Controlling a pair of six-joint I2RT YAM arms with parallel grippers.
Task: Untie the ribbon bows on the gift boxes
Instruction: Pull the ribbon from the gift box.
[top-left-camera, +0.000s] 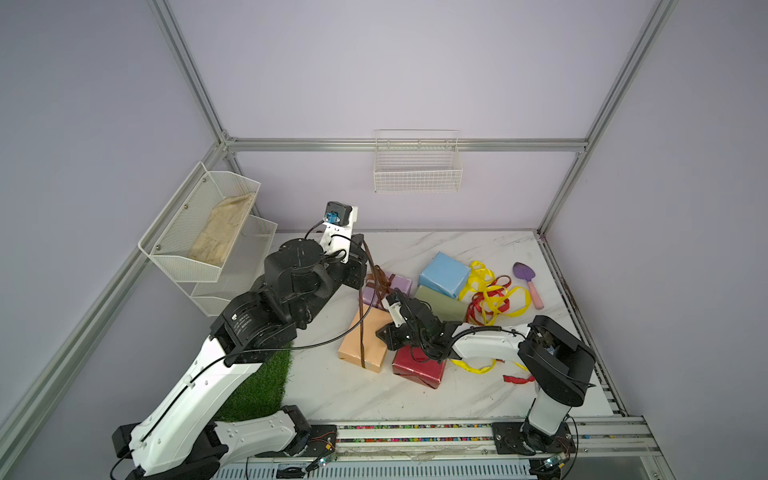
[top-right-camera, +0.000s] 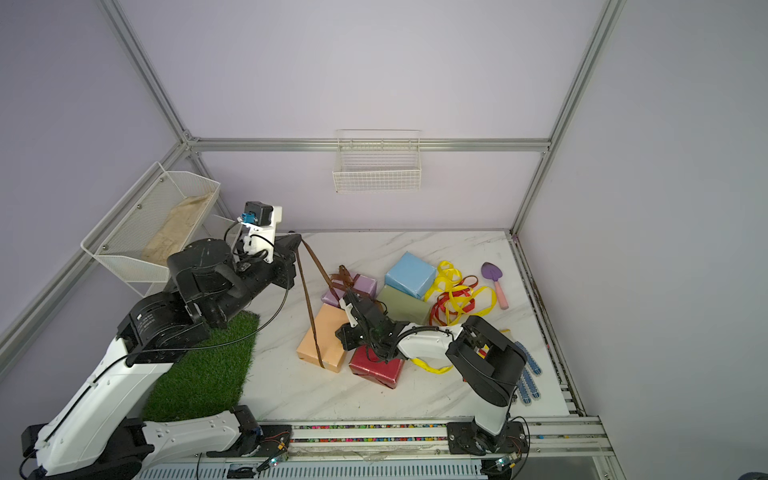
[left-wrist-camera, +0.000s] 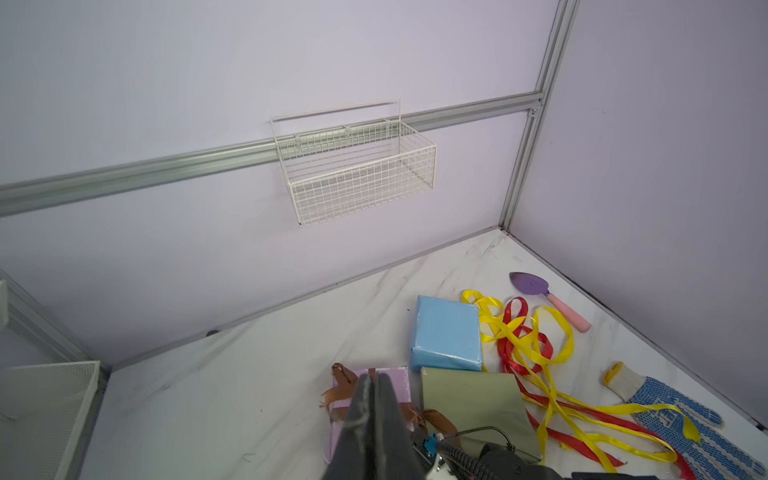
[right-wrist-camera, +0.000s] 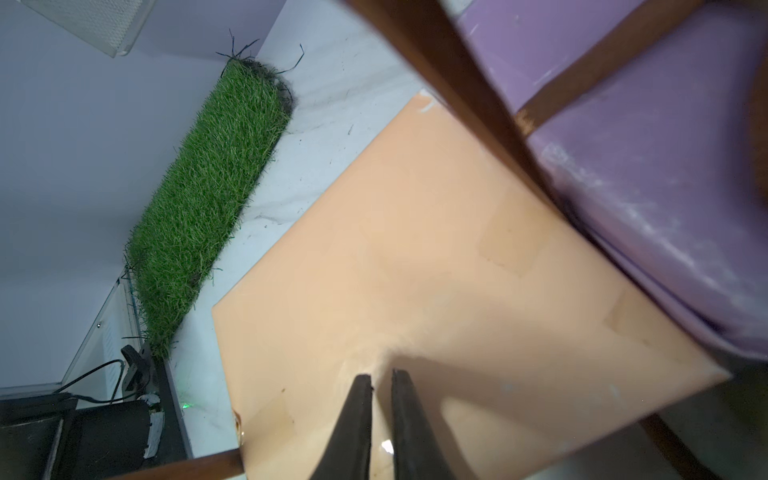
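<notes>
My left gripper (top-left-camera: 360, 240) is raised near the back left and shut on a brown ribbon (top-right-camera: 309, 299). One strand runs taut down across the peach-orange box (top-left-camera: 351, 345) to its front edge. Another strand leads to the lilac box (left-wrist-camera: 395, 382), where brown loops still lie. My right gripper (right-wrist-camera: 381, 374) rests its tips on the peach box, jaws a narrow gap apart with nothing between them. Light blue (top-left-camera: 444, 274), olive (top-left-camera: 440, 303) and dark red (top-left-camera: 417, 368) boxes are bare. Loose yellow and red ribbons (top-left-camera: 494, 299) lie to their right.
A grass mat (top-right-camera: 208, 365) lies at the front left under the left arm. A mesh shelf (top-left-camera: 199, 232) hangs on the left wall and a wire basket (top-left-camera: 417, 166) on the back wall. A purple trowel (top-left-camera: 525, 278) and a blue-dotted glove (top-right-camera: 528, 374) lie at the right.
</notes>
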